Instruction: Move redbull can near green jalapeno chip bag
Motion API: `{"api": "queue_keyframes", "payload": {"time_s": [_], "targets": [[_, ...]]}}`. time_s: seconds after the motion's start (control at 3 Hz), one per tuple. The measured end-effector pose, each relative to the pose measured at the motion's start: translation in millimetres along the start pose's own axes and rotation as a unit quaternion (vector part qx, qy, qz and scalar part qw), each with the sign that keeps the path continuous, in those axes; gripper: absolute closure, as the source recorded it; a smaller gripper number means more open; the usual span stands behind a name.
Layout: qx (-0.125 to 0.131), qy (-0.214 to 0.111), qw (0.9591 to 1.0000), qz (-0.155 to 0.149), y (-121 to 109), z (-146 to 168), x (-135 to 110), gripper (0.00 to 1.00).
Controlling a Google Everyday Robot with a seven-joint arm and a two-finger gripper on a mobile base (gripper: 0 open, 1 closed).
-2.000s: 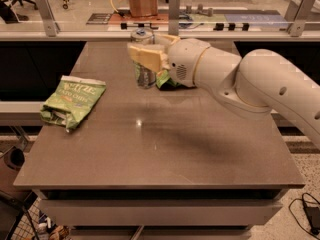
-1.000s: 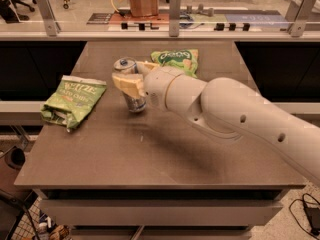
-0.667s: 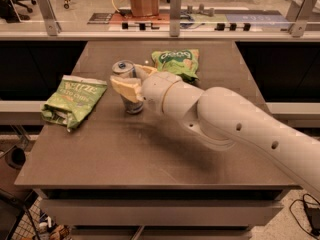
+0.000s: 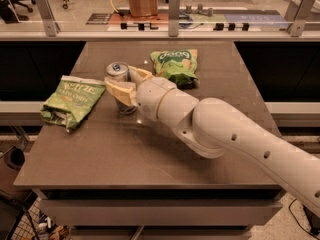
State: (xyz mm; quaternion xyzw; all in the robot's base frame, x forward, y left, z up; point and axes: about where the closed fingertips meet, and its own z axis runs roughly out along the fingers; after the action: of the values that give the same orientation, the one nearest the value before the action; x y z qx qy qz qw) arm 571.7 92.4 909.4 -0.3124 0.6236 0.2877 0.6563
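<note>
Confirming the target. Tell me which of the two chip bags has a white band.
The green jalapeno chip bag, paler, at the view's left, beside the gripper gripping the redbull can. The brighter green bag behind the arm lacks it.

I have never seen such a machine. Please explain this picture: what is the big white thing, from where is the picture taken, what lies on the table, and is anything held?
The big white thing is a robot's arm, reaching in from the right. At its end sits a pincer with two beige fingers. There is only one picture; the camera looks down on the table, but where it is mounted is not known. On the table lie two chip bags: the green jalapeno chip bag, light green, at the left, and a brighter green bag at the back. Between them the redbull can stands upright. The pincer is shut on it, one finger on each side. Whether the can touches the table I cannot tell.
</note>
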Motion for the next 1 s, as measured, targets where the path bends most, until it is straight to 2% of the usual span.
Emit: {"api": "queue_keyframes", "payload": {"time_s": [1.0], "targets": [[-0.017,-0.015,0.9997,-0.005,8,-8,-21,1.00]]}}
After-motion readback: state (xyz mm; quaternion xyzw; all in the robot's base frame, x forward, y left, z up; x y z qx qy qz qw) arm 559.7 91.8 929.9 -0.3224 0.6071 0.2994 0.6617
